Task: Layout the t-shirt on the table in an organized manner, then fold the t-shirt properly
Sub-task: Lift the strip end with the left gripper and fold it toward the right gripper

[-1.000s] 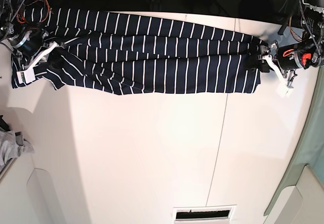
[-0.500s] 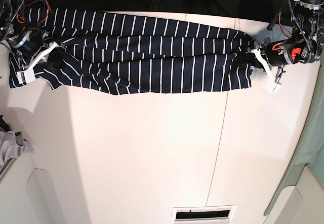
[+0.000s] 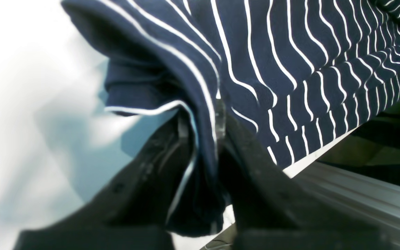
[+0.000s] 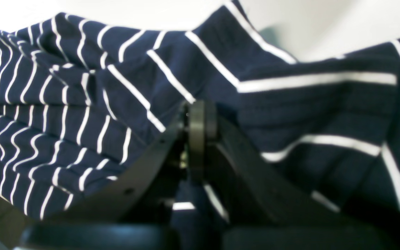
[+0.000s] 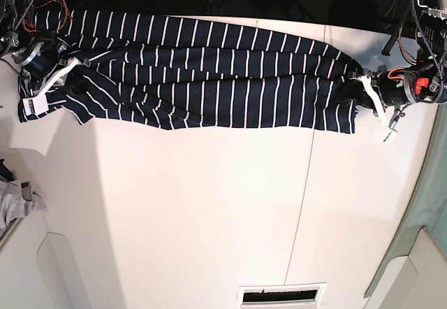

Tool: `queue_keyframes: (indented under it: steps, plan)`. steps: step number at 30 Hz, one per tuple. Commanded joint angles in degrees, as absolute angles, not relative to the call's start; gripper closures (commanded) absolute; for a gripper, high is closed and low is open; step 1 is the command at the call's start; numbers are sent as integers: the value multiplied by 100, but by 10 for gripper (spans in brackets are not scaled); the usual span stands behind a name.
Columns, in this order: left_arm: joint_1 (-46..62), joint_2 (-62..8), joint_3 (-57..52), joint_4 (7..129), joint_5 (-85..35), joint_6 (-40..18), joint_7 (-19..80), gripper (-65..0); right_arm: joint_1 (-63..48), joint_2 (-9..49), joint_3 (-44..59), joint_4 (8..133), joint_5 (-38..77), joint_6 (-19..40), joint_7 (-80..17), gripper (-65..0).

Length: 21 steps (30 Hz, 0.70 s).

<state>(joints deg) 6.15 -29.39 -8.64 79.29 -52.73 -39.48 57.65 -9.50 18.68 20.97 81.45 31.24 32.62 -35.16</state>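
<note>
We see the t-shirt (image 5: pixel 209 71) stretched across the table (image 5: pixel 209 211), left tool (image 5: pixel 357 94) and right tool (image 5: pixel 70 77) each pinching an end.

navy t-shirt (image 5: pixel 202 71) w/ thin white stripes, white table (image 5: pixel 209 211)

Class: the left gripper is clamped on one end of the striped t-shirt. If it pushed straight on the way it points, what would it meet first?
Probably more of the t-shirt itself: the left gripper points mostly down into the bunched cloth, though depth is uncertain.
</note>
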Motion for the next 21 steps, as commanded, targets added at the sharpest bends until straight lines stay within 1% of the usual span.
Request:
queue_keyframes:
  steps: [1,7,10,16,21]
  plan:
    - [517,-3035,-906,8029,-5304,-4000,5723,0,-893,1953,2134,8215,3212,3277,-3409,0]
    - [36,-3035,-906,8029,-5057,-4000,5723,0,-893,1953,2134,8217,3216,3277,-3409,0]
    - [-215,-3035,-906,8018,-4724,-4000,5725,0,-893,1953,2137,8217,3288,3277,-3409,0]
    - [-611,-3037,-906,7975,-4261,-4000,5706,0,-871,1951,2359,8311,3992,3280,-3409,0]
    - [-843,-3035,-906,7975,-3693,-4000,5419,0,-810,1953,2672,8324,4097,3282,-3461,0]
